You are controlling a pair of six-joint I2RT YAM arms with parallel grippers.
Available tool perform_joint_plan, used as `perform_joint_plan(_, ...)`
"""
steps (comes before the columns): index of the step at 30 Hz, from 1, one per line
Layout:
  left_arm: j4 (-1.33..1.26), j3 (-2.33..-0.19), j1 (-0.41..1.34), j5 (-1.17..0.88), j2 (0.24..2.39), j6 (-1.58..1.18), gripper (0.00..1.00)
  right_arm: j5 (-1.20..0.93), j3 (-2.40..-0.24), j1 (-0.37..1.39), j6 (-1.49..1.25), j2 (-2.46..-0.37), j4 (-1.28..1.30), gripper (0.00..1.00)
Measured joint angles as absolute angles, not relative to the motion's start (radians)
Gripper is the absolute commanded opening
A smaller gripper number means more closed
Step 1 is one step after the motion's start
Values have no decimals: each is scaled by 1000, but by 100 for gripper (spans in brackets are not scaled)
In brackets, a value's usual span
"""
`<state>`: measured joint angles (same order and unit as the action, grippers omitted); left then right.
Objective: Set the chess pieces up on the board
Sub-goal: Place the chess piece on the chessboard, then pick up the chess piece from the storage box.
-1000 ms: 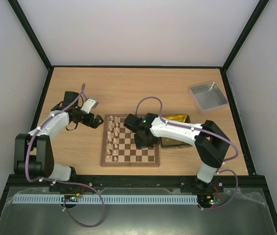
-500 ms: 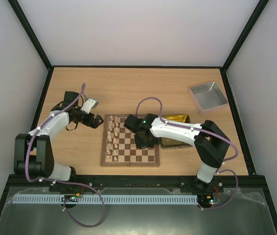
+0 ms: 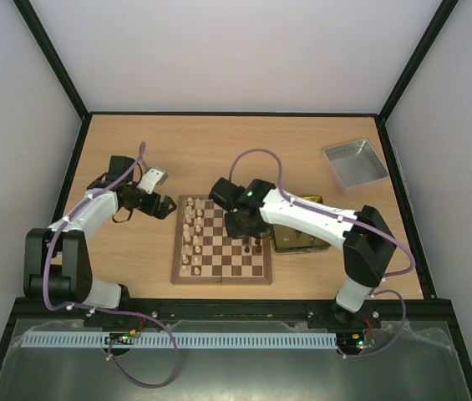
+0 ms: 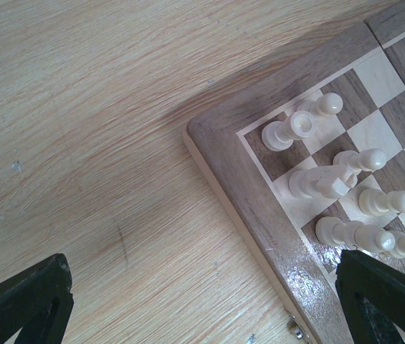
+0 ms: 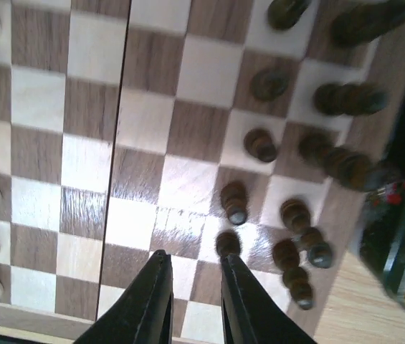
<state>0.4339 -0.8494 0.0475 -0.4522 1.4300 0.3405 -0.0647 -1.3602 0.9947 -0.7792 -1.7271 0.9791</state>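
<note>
Pale lilac-white walls (image 3: 236, 50), black frame posts (image 3: 52, 60) in the corners, light wooden tabletop (image 3: 219, 150), soft even light

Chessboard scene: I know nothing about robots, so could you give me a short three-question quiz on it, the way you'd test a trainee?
1. True or false: the cream pieces stand on the side of the board nearest the left arm.
2. Where is the silver tray? A) on the board. B) at the far right of the table, apart from the board. C) touching the board's near edge.
3. Fill in: the right arm's fingers hover over the side of the board with the ____ pieces.

Key: 1 true; 2 B; 3 dark pieces.
</note>
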Motion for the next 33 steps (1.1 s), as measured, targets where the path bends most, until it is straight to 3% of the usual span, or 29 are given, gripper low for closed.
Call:
perform_joint_plan(17,434,-849,47,-453,1430,340,100,-62,-1208,418,-638,-1597,1028,19)
perform_joint_plan(33,439,-849,48,-474,1452,341,100,-125,-1079,385,-629,-1635,876,19)
